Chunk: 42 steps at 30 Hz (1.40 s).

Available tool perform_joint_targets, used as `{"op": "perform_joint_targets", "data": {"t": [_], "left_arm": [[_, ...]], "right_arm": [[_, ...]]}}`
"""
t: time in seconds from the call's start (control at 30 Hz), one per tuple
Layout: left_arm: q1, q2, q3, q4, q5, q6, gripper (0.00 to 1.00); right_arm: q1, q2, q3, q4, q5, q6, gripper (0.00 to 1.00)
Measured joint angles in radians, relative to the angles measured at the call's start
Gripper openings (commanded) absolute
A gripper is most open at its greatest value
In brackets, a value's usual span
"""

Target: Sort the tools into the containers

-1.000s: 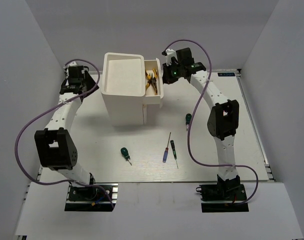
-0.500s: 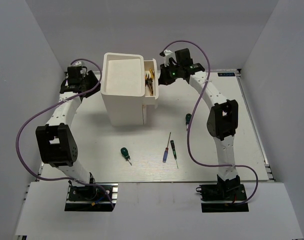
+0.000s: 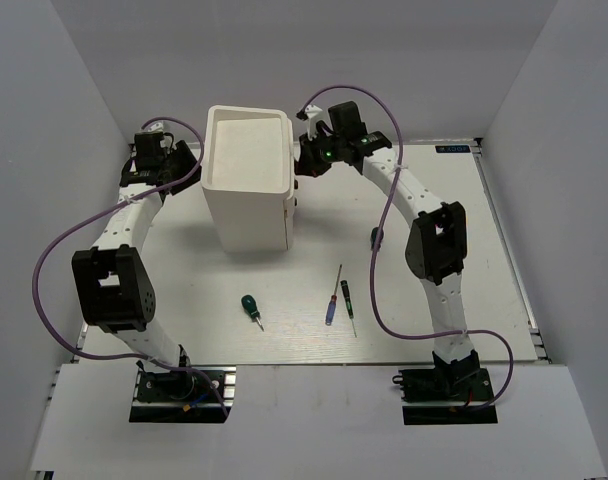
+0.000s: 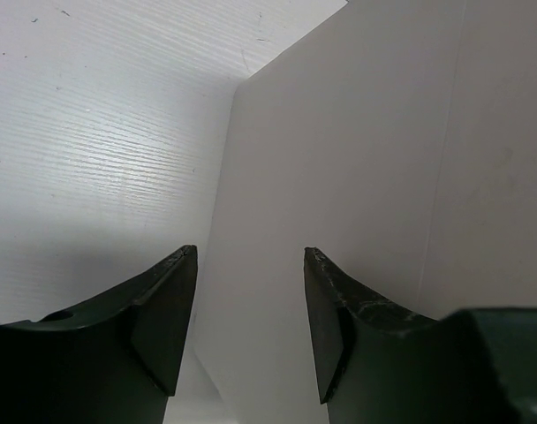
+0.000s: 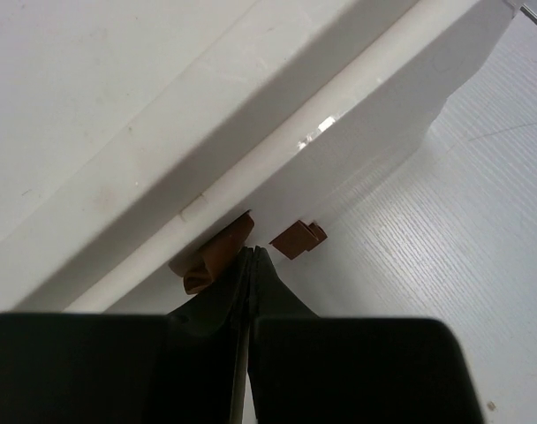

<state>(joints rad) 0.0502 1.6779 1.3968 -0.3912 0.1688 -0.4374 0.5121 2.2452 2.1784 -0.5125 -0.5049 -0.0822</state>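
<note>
The tall white cabinet (image 3: 246, 178) stands at the back, its drawers pushed in on its right side. My right gripper (image 3: 302, 160) is shut, its tips (image 5: 253, 250) pressed against a brown drawer knob (image 5: 211, 261); a second knob (image 5: 295, 238) sits just beside it. My left gripper (image 3: 189, 165) is open and holds nothing, close to the cabinet's left wall (image 4: 357, 159). On the table lie a green-handled screwdriver (image 3: 250, 308), a blue-handled thin one (image 3: 333, 298) and a black-handled thin one (image 3: 347, 300). Another green screwdriver (image 3: 374, 237) peeks out beside the right arm.
White walls close in the table on the left, right and back. The purple cables (image 3: 44, 290) loop out from both arms. The right arm's elbow (image 3: 436, 245) hangs over the table's right half.
The right gripper moved left and pushed the open top drawer, with yellow pliers inside, into the cabinet. The left gripper shifted slightly toward the cabinet's left side.
</note>
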Motion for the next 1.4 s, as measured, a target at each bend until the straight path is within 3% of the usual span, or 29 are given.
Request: {"op": "perform_joint_targets", "data": {"t": [0.4, 0.53, 0.63, 0.73, 0.77, 0.8, 0.87, 0.93, 1.0, 1.27, 1.4], "left_arm": [[0.001, 0.0, -0.002, 0.002, 0.004, 0.0, 0.62], [0.003, 0.0, -0.002, 0.0, 0.003, 0.004, 0.69], [0.008, 0.0, -0.009, -0.001, -0.008, 0.005, 0.8], [0.007, 0.0, -0.021, -0.006, -0.019, 0.003, 0.82], [0.007, 0.0, -0.025, -0.005, -0.018, 0.003, 0.84], [0.006, 0.0, -0.029, -0.006, -0.019, 0.003, 0.86], [0.006, 0.0, -0.038, -0.01, -0.016, 0.002, 0.87], [0.006, 0.0, -0.043, -0.013, -0.017, 0.002, 0.89], [0.009, -0.001, -0.045, -0.02, -0.02, 0.001, 0.91], [0.018, -0.031, -0.05, -0.084, -0.055, -0.002, 0.98], [0.039, -0.09, -0.077, -0.116, -0.082, -0.012, 0.99]], "right_arm": [[-0.002, 0.002, 0.0, 0.024, -0.104, 0.027, 0.0], [-0.001, 0.002, 0.0, 0.021, -0.087, 0.022, 0.0], [0.009, 0.0, -0.004, 0.017, -0.024, 0.008, 0.0], [0.021, -0.029, -0.068, 0.03, 0.035, -0.043, 0.0], [0.024, -0.048, -0.11, 0.033, 0.045, -0.071, 0.07], [0.027, -0.062, -0.148, 0.034, 0.048, -0.093, 0.22], [0.027, -0.092, -0.231, 0.048, 0.048, -0.137, 0.38], [0.026, -0.104, -0.286, 0.05, 0.034, -0.174, 0.62], [0.014, -0.103, -0.31, 0.052, 0.022, -0.206, 0.69], [-0.03, -0.098, -0.317, 0.145, -0.034, -0.262, 0.7], [-0.056, -0.096, -0.37, 0.252, -0.135, -0.283, 0.68]]}}
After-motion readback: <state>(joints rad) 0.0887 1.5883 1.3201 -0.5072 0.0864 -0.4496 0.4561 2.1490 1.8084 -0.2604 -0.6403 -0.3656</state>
